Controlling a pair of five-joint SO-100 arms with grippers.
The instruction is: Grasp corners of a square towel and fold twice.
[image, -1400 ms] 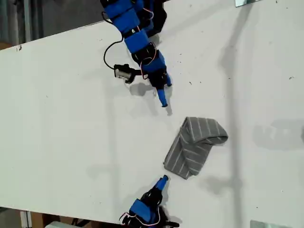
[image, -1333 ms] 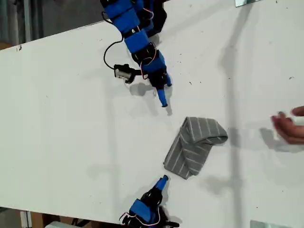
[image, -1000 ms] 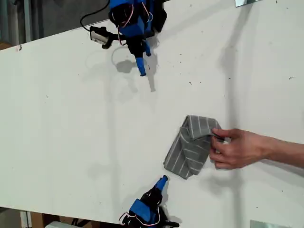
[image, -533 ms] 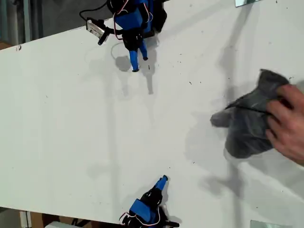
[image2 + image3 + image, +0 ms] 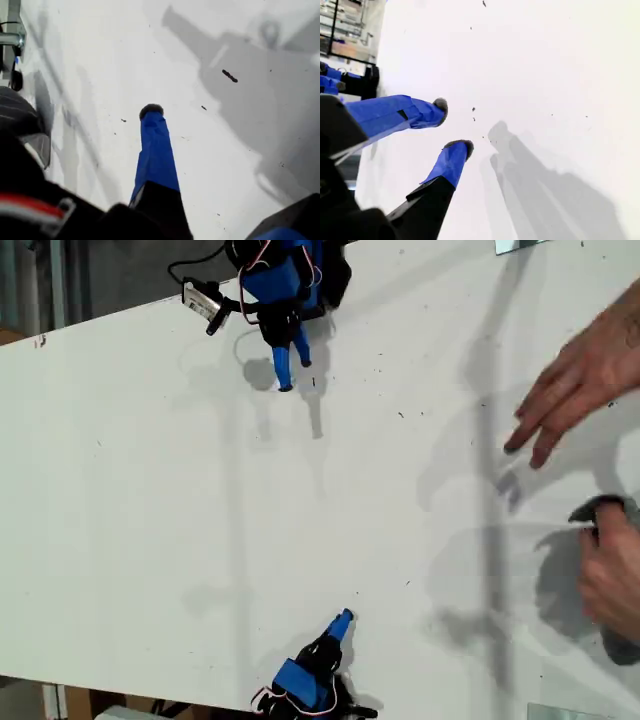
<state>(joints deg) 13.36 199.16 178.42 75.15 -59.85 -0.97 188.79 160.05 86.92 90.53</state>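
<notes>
The towel (image 5: 598,506) has been lifted off the table (image 5: 150,490) by a person; only a dark scrap shows, gripped by the person's hand (image 5: 612,575) at the exterior view's right edge. Its fold is undone, so I judge the task restarts. Well away from that hand, my second gripper (image 5: 454,125) is parted and empty; my first gripper (image 5: 152,112) is parted too

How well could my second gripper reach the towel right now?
Probably not: a person's hand holds the towel at the exterior view's right edge, far from both arms; my second gripper faces only bare table.
</notes>
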